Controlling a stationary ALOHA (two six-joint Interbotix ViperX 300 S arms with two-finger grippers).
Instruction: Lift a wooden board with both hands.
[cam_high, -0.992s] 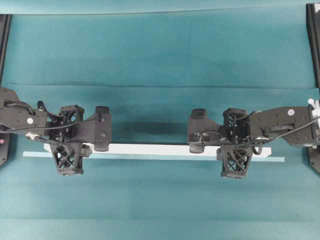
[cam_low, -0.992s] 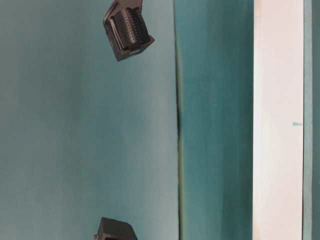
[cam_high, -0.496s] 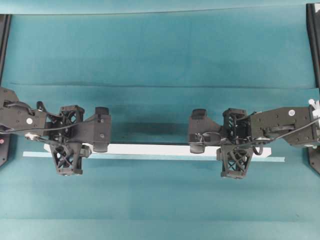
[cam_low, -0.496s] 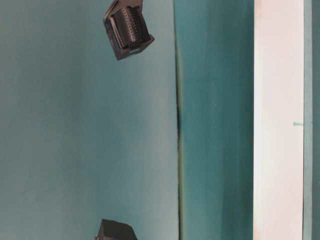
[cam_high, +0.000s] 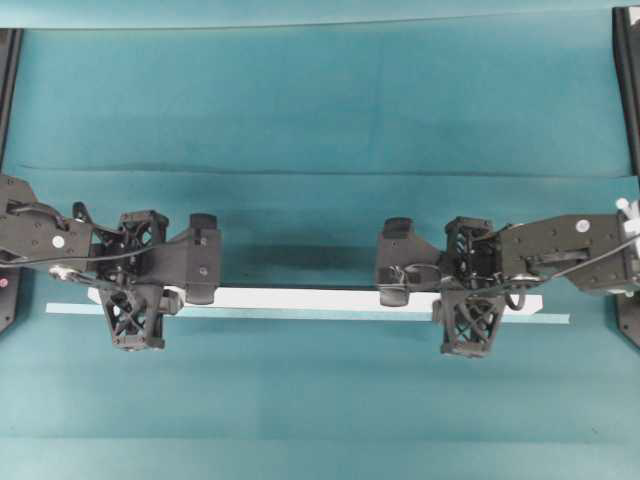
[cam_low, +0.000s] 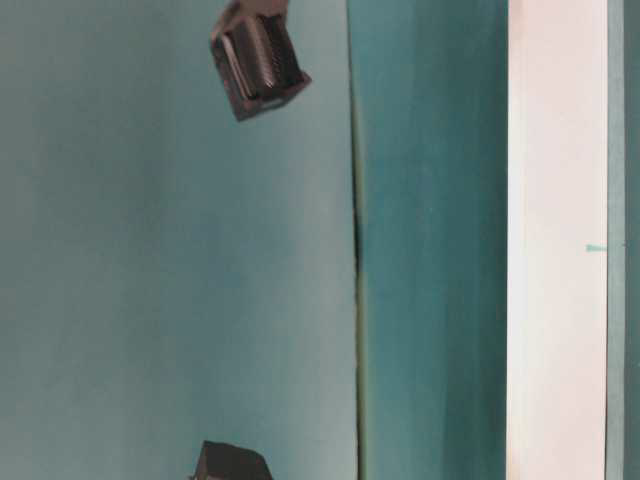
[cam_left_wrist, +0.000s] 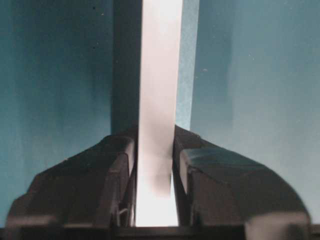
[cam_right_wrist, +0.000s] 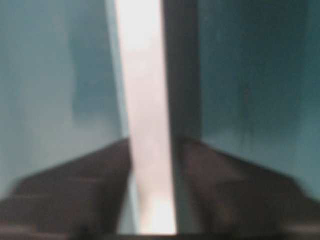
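Both claws just eased off the wooden board (cam_high: 300, 298): left claw (cam_left_wrist: 154, 167) barely apart, right claw (cam_right_wrist: 152, 190) gapped; we judge it released.

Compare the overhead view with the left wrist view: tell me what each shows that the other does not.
Only the overhead view shows both arms, the right hand, the wooden board's whole length and the pale teal strip beside it. Only the left wrist view shows the board running between the left hand's fingers, close against its edges. Both show the board, the left hand and the teal table.
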